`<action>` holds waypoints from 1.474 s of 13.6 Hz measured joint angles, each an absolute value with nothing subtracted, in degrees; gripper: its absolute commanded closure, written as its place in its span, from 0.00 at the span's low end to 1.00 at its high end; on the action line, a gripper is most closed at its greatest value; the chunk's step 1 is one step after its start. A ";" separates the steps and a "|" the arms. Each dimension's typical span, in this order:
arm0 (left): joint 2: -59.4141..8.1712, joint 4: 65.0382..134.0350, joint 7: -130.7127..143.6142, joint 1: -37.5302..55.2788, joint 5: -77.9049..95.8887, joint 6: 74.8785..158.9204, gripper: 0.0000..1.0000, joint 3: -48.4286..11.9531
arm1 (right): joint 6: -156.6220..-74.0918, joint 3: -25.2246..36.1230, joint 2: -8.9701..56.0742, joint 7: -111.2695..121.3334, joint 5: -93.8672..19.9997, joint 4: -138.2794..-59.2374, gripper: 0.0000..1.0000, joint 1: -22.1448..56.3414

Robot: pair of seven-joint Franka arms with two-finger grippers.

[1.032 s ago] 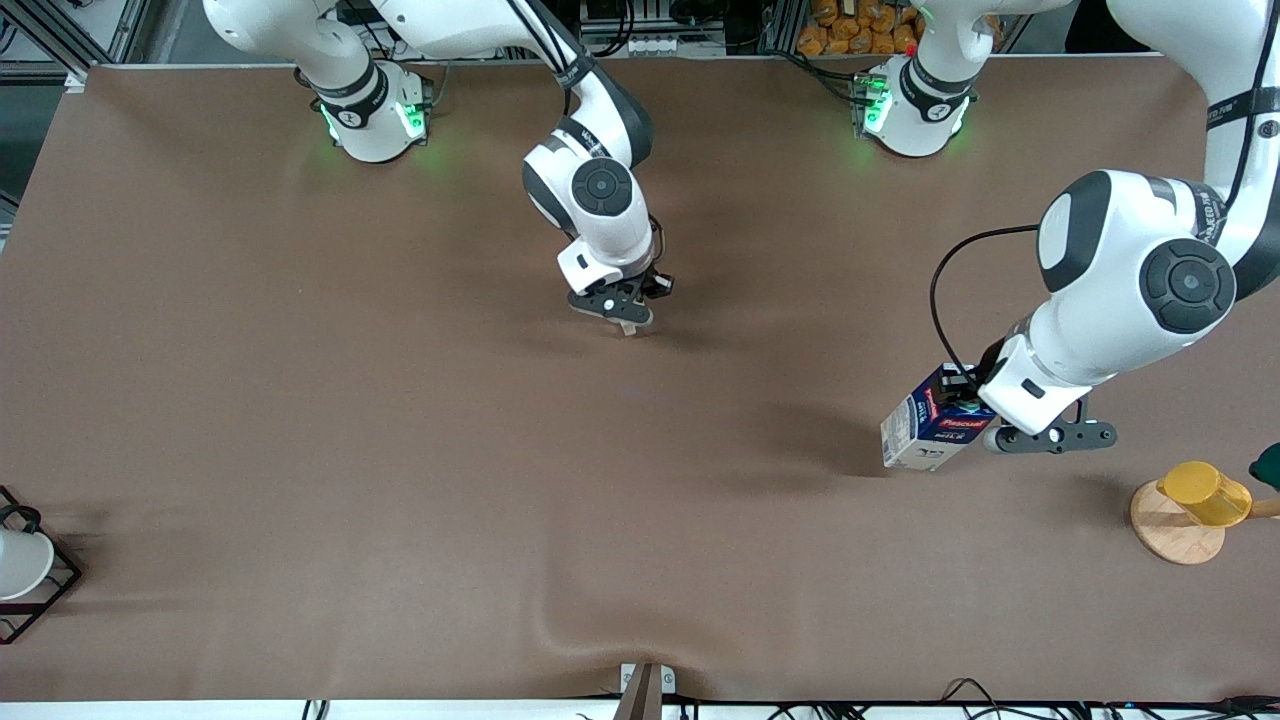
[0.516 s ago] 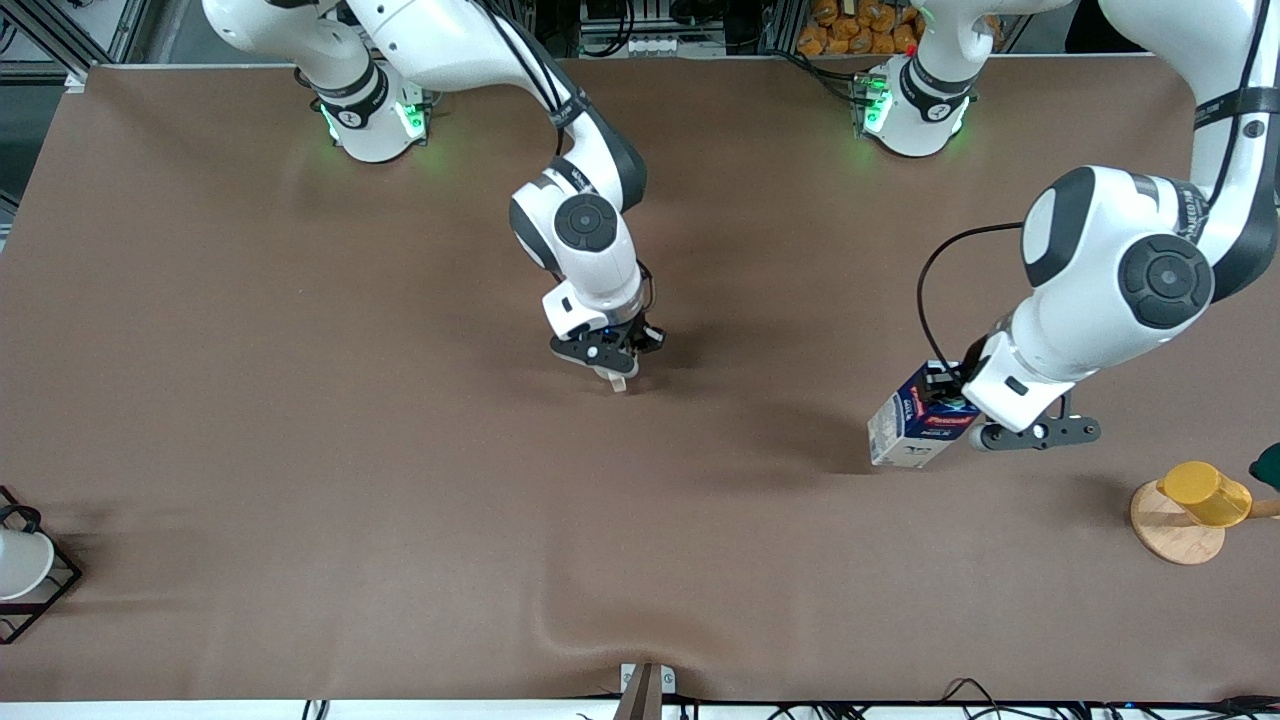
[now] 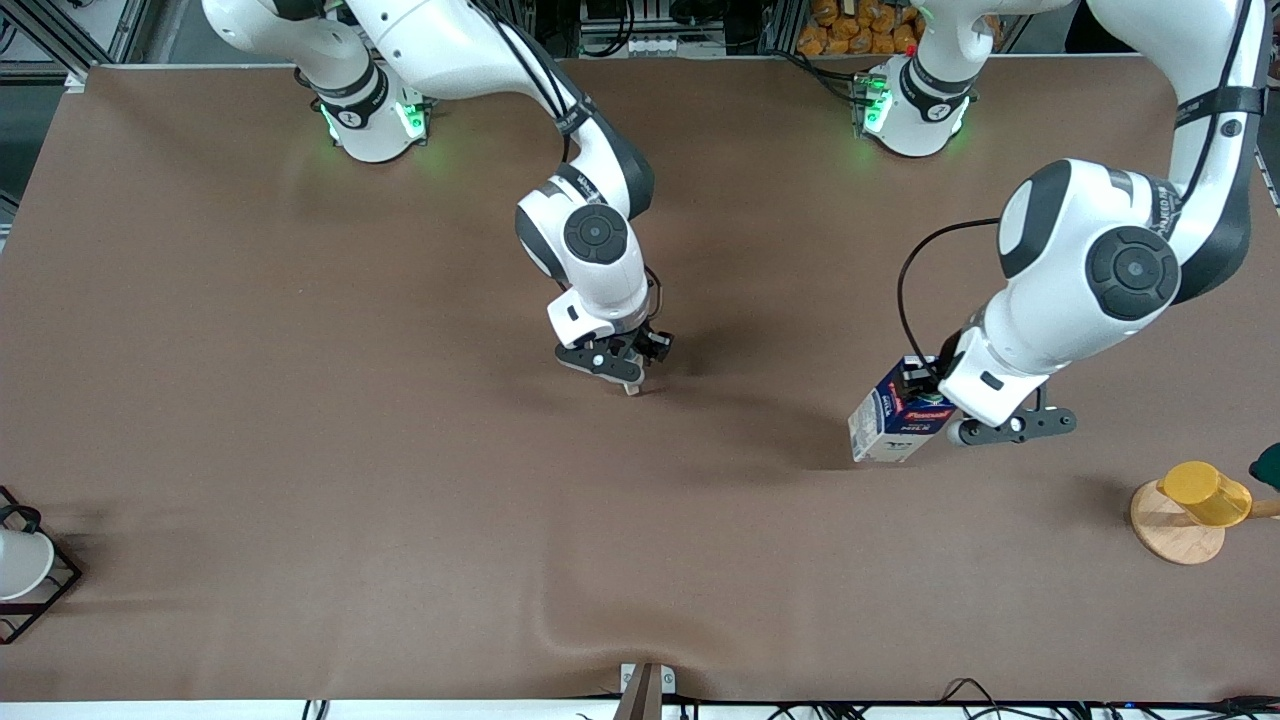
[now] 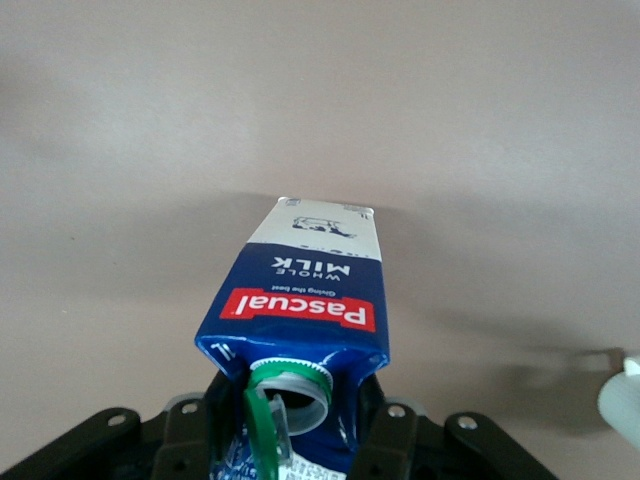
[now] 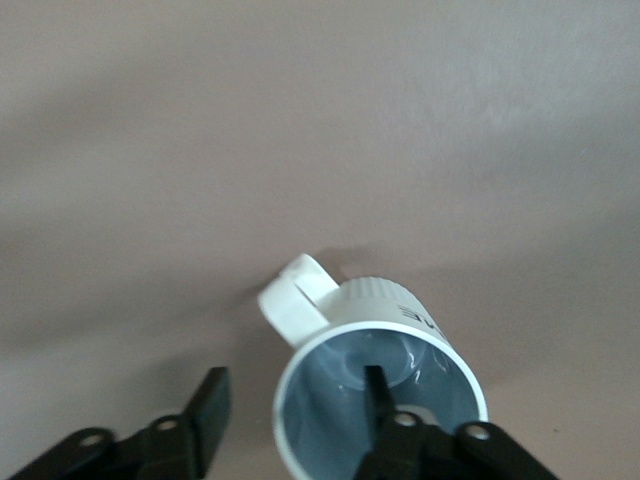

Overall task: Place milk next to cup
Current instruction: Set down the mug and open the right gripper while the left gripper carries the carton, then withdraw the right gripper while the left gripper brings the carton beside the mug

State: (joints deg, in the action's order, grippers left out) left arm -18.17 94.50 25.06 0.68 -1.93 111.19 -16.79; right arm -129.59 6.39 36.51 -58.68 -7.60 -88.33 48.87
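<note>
The milk [image 3: 897,420], a dark-blue carton with a red band and a green cap, hangs tilted in my left gripper [image 3: 940,395] over the table toward the left arm's end. In the left wrist view the fingers [image 4: 385,440] press both sides of the milk's top [image 4: 300,300]. The off-white cup [image 5: 385,330] stands at the table's middle under my right gripper [image 3: 615,360]; only a sliver of the cup [image 3: 631,387] shows in the front view. My right gripper [image 5: 292,390] is open, one finger inside the cup, the other outside and apart from its wall.
A yellow cup [image 3: 1205,493] on a wooden disc [image 3: 1170,535] stands at the left arm's end. A white cup [image 3: 20,562] in a black wire rack [image 3: 60,590] stands at the right arm's end. Brown cloth [image 3: 400,480] covers the table.
My left gripper has carried the milk toward the table's middle. My right gripper moved with the cup toward the front camera, then stayed almost still.
</note>
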 measured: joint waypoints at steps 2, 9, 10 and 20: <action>-18.13 94.47 28.69 0.67 -1.93 110.36 0.58 -19.67 | -125.22 7.11 31.97 -55.08 -7.42 -86.71 0.00 47.29; -18.49 94.91 43.80 10.80 -1.95 107.49 0.58 -25.24 | -107.68 7.90 16.45 -26.42 -6.99 -89.64 0.00 28.28; -18.73 95.02 44.65 12.65 -1.95 107.43 0.58 -25.25 | -104.43 7.92 15.14 -19.78 -6.87 -89.69 0.00 25.44; -26.34 94.78 61.01 27.05 -1.95 107.65 0.58 -25.28 | -84.14 7.90 1.48 5.60 -0.98 -89.59 0.00 7.00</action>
